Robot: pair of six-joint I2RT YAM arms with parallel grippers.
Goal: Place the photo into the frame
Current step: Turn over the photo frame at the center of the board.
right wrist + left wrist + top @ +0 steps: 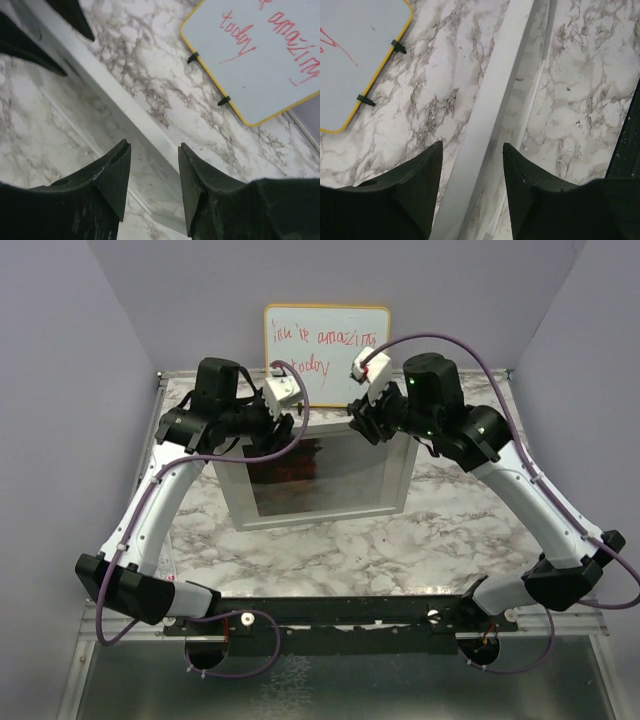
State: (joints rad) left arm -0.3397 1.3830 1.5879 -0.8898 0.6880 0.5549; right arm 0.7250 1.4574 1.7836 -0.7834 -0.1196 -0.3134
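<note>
On a marble tabletop [330,560], the white-rimmed frame [320,517] stands upright at centre, in front of a yellow-edged whiteboard [327,340] with red handwriting. A dark, reddish photo [300,465] shows within its glossy pane. The left gripper [472,147] and right gripper [154,145] meet at the frame's top rim, one toward each corner. The left has its black jaws partly open astride the white rim; the right's are above it. Whether the left pair actually pinches the rim cannot be told from these views; the right pair does not yet.
</note>
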